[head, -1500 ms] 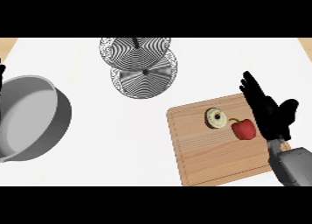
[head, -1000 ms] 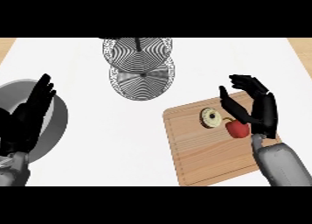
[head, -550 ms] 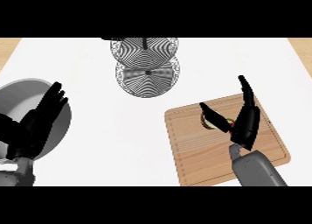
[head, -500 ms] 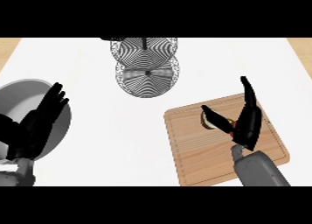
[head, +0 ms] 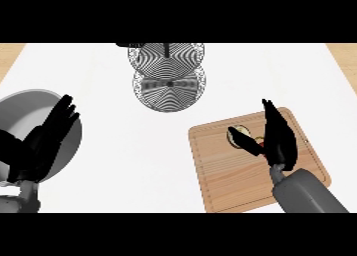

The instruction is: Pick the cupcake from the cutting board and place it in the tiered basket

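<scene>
On the wooden cutting board (head: 233, 175), near its far edge, sits the cupcake (head: 240, 136), with a sliver of red just beside it, mostly hidden. Right hand (head: 275, 137) stands edge-on over the cupcake, thumb and fingers spread to either side, not closed on it. Board lies at the right of the white tabletop (head: 137, 165), well apart from the tiered basket (head: 168, 75) at the far middle edge; bare tabletop lies between them. Left hand (head: 37, 145) open, fingers straight, above the grey bowl (head: 18, 107) at the left edge.
</scene>
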`<control>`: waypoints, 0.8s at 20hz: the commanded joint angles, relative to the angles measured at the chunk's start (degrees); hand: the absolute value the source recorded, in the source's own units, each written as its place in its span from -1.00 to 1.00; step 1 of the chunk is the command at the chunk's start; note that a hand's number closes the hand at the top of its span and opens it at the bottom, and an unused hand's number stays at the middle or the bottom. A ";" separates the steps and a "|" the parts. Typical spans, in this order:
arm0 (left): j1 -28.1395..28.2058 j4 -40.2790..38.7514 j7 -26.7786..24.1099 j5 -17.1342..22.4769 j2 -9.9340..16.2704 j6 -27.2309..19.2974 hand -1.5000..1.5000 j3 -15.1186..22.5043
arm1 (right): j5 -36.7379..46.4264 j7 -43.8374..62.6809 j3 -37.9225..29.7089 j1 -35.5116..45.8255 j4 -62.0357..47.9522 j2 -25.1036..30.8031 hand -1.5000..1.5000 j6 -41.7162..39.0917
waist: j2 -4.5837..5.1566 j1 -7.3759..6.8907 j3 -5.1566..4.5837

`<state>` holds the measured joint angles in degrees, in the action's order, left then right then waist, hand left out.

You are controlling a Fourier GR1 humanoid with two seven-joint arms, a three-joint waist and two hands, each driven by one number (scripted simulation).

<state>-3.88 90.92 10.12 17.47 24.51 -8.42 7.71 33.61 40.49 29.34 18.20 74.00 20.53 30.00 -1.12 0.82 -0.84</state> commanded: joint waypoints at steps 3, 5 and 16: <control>0.11 -0.56 0.04 -0.60 -0.48 -0.03 0.00 0.45 | 2.31 24.06 5.61 9.40 6.85 -3.69 -1.00 -19.87 | 0.20 -0.78 0.37; -0.96 -2.00 0.58 1.30 0.14 0.87 0.00 -2.01 | 3.18 31.88 4.55 12.04 10.28 -3.58 -1.00 -24.49 | 0.47 -0.10 0.55; -0.77 -4.47 -2.58 -0.13 -1.98 2.91 0.00 -1.41 | 10.85 37.56 1.11 11.32 3.43 -11.86 -1.00 -25.84 | 1.18 -0.48 0.78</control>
<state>-4.01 89.83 7.82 17.47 23.06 -6.22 6.70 42.40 68.46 31.07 30.38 80.16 10.95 5.40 -0.39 0.18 0.08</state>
